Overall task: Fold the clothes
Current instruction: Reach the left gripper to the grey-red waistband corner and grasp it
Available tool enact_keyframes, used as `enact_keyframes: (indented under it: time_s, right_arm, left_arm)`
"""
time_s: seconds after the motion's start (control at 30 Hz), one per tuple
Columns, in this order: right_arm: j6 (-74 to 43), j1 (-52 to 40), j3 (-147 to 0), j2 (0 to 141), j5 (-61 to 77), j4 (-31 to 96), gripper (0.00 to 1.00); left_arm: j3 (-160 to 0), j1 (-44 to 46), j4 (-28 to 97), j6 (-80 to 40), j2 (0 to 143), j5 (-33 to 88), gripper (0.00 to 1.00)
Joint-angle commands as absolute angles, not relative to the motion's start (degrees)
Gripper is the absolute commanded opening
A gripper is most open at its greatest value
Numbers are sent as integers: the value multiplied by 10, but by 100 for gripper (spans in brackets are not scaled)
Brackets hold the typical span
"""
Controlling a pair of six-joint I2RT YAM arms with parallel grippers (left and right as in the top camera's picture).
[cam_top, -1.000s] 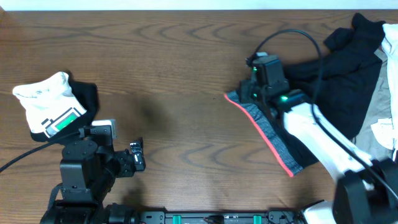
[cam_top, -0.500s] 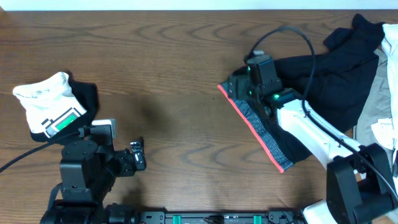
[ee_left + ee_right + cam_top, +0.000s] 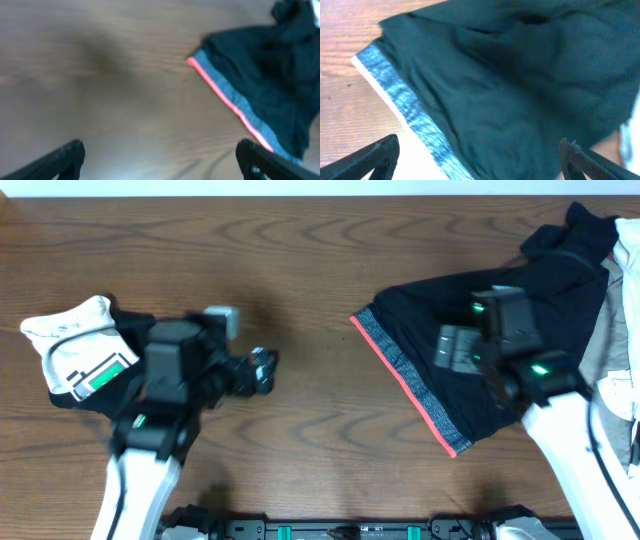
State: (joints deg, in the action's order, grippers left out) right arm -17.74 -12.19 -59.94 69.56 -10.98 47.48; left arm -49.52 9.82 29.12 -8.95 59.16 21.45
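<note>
The black fabric pants with the grey-and-red elastic waistband (image 3: 405, 315) lie spread on the right half of the brown wooden table (image 3: 300, 250). Their waistband runs slantwise toward the near edge, and their far end reaches a heap at the table's right edge, where we see a grey-beige top (image 3: 598, 345). The right gripper (image 3: 480, 160) hangs above the black cloth just behind the waistband, its fingers (image 3: 382, 155) spread wide with nothing between them. The left gripper (image 3: 162, 162) is spread just as wide over bare wood, well apart from the pants, and holds nothing. At the table's left side, just beside the left arm, we see a bunched white top with a green patch (image 3: 75, 345) resting on a dark cloth (image 3: 145, 330).
</note>
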Motion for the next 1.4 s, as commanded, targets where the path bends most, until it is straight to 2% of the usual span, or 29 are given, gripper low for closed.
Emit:
enact_keyframes:
  time_s: [0.0,0.13,0.37,0.5,0.7,1.03,1.37]
  right_arm:
    - [-175,-90,-603,651,-118,513,99]
    - [-175,-67,-603,620,-118,566,99]
    - [-183,-63,-603,611,-117,623,99]
    - [-189,-63,-603,611,-113,635,99]
    - [-189,-63,-603,611,-101,641,99]
    - [-189,-63,-603,611,-100,641,99]
    - [-193,-63,-603,611,-96,641,99]
  left_arm:
    - [-504,135,220,-108,678,253,98]
    - [-504,168,103,-121,781,283,98]
    - [-504,185,-110,-231,952,283,98]
    - [-512,185,-187,-283,1036,284,98]
    - [-558,190,-192,-283,1124,317,98]
    - [-586,229,-192,-255,1191,314,100]
    - [-586,263,-199,-210,1232,263,98]
